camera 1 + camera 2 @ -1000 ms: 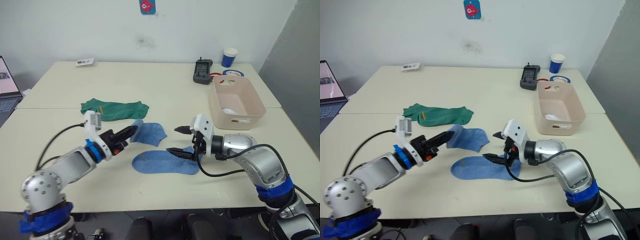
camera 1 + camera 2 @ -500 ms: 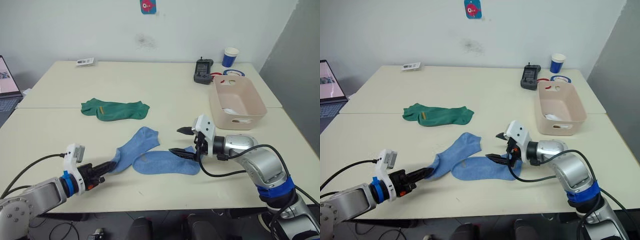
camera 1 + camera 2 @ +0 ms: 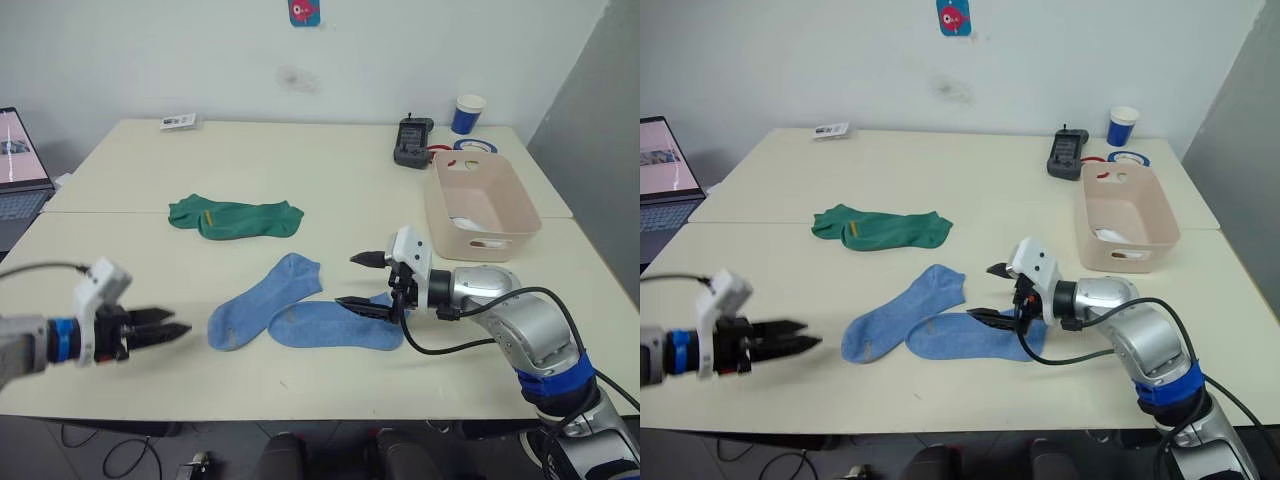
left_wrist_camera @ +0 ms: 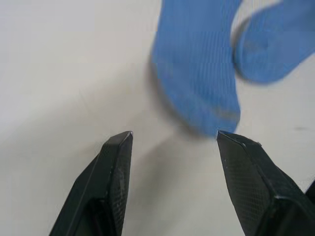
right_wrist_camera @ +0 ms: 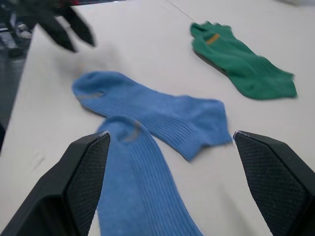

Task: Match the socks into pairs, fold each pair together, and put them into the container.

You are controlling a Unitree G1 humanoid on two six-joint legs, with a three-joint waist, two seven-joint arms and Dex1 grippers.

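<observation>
labels: none legible | socks (image 3: 265, 300) | both claws (image 3: 365, 282) open

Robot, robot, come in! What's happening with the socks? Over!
Left tool open, off the socks. Right tool open over one blue sock. Other blue sock beside it, overlapping. Green socks untouched; container unblocked.

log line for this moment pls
left gripper: open, off the socks | right gripper: open over one blue sock | other blue sock: flat beside it | tub: white item inside
</observation>
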